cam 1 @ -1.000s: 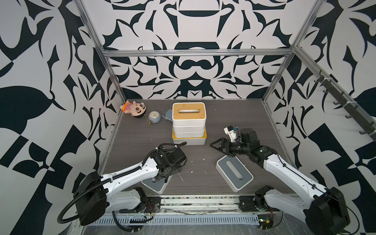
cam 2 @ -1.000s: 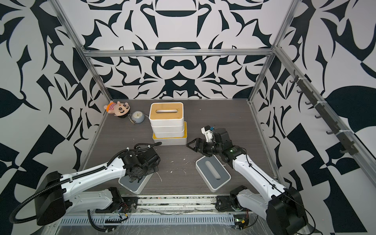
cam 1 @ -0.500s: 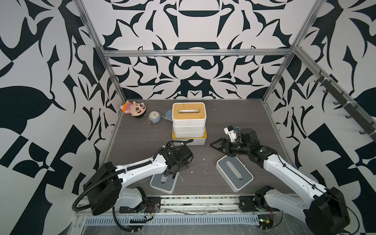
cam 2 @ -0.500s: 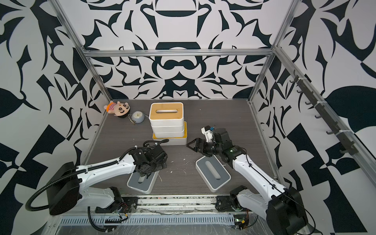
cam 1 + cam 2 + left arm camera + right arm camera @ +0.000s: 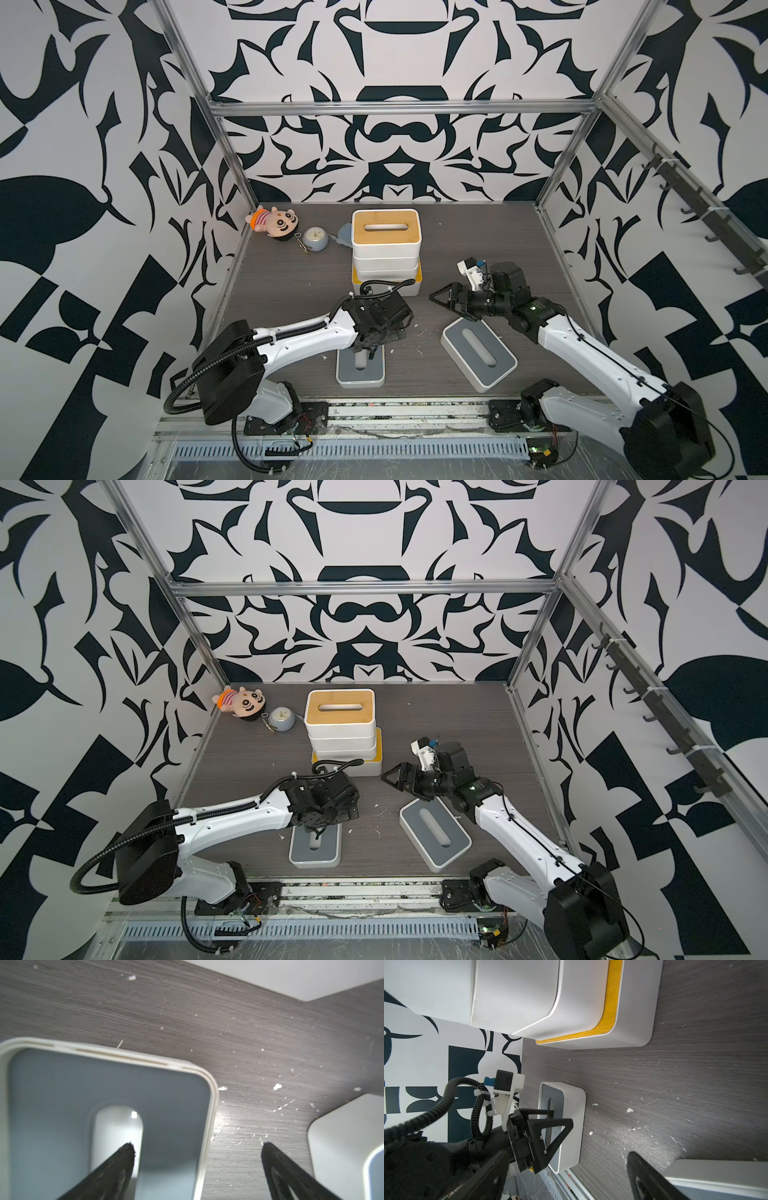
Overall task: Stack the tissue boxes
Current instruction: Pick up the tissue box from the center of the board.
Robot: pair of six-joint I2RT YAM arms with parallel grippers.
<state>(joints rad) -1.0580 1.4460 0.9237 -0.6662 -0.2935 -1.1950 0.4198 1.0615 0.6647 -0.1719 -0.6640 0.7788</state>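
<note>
Straddled one wall of the near grey tissue box (image 5: 353,376) with the left gripper (image 5: 196,1145), spread wide, one finger in the slot and the other outside; clamped nothing yet. Kept the right gripper (image 5: 451,306) spread and empty just over one end of the second grey tissue box (image 5: 478,353). Risked, on a one-wall pinch, a tilted lift, a popped lid, or a knock against the stack (image 5: 386,249) just beyond the fingertips. Counted six boxes: three stacked on the yellow-lidded box (image 5: 409,287), two grey loose; one doll (image 5: 274,220), one clock (image 5: 314,239), one pouch (image 5: 345,232).
</note>
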